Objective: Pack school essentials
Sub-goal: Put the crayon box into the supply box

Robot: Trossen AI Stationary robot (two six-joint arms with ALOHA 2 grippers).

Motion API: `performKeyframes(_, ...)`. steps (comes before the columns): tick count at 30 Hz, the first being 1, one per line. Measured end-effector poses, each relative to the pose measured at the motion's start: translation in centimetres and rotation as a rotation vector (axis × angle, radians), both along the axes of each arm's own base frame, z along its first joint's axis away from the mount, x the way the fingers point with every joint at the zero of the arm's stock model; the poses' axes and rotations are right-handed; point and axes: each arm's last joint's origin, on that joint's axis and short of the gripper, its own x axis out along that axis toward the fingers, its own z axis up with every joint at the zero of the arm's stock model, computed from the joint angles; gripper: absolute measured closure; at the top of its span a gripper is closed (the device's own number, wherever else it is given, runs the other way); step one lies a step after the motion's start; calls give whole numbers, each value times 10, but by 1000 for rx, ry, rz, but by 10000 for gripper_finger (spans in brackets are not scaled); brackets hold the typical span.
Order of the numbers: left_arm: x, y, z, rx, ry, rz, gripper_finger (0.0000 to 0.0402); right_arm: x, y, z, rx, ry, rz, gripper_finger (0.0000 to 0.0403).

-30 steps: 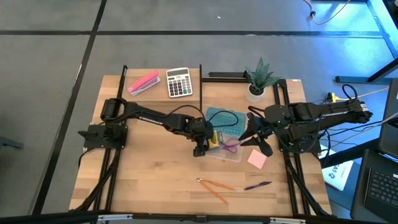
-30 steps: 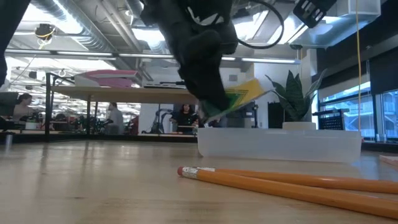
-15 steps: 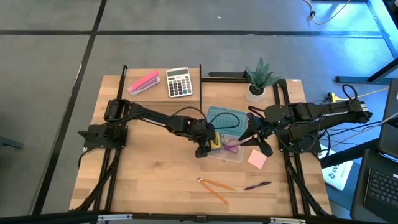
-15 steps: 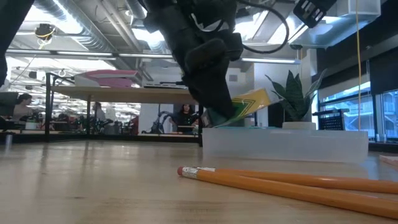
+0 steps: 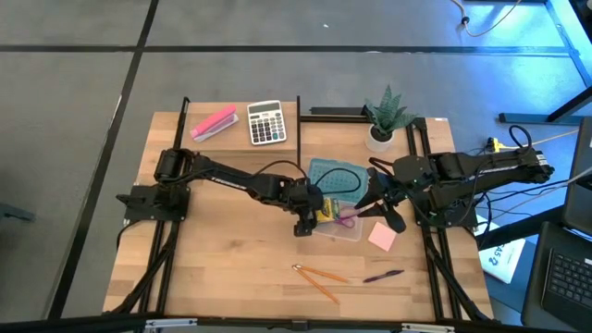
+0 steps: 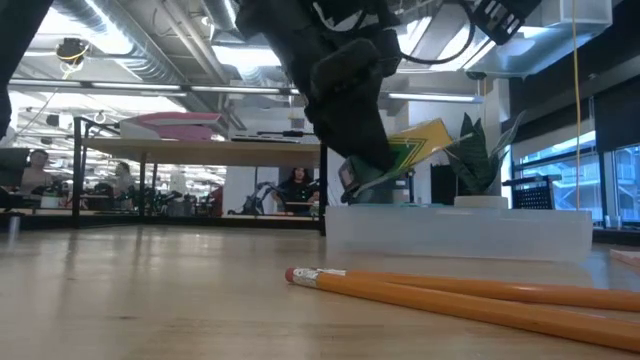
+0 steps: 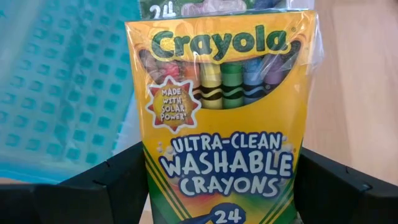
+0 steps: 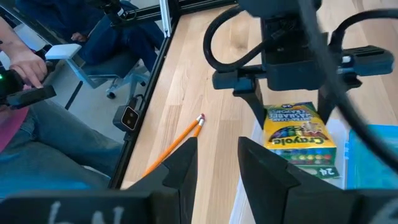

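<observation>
Surface: pale wooden plank surface [image 5: 231, 250] with a dark metal frame round it; a white calculator with dark keys [image 5: 266, 122] and an elongated pink block [image 5: 213, 122] lay at its far edge, beside a small potted green plant in a white pot [image 5: 385, 118].
Clear tray: shallow rectangular clear plastic container [image 5: 344, 228] at mid-surface, with a teal dotted lid [image 5: 335, 176] lying beside it.
Left end effector: left end effector [image 5: 309, 211] hung over the near-left edge of the clear container, its two dark fingers [image 7: 118, 177] spread wide and pinching the yellow-green cardboard crayon box [image 7: 221, 118] by its two sides.
Crayon box: flat, glossy, film-wrapped, printed with green and blue lettering; a cut-out window showed the crayon tips in a row; in the low view the box [image 6: 405, 150] was held tilted above the container wall, not resting.
Right end effector: right end effector [image 5: 377, 205] stood at the container's right side, fingers [image 8: 180, 165] set a narrow gap apart with nothing between them.
Scissors: purple-handled scissors [image 5: 342, 217] lay in the container.
Notepad: square pink notepad [image 5: 382, 237] lay flat on the wood just right of the container.
Pencils: two orange wooden pencils [image 5: 319, 277] with pink eraser ends lay crossed near the front edge.
Pen: slim purple pen [image 5: 383, 275] lay just right of the pencils.
</observation>
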Motion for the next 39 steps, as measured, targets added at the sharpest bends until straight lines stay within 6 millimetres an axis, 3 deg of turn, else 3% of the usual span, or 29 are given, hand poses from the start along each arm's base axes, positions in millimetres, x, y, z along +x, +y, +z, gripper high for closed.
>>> performKeyframes(18, 5, -2, -26, 46, 72, -62, 88, 0, 0, 1, 1, -7, 0, 286)
performKeyframes(30, 5, -2, -25, 44, 67, -59, 87, 0, 0, 1, 1, -7, 0, 286)
performKeyframes(39, 5, -2, -25, 44, 67, -58, 44, 0, 0, 0, 1, -6, 0, 286)
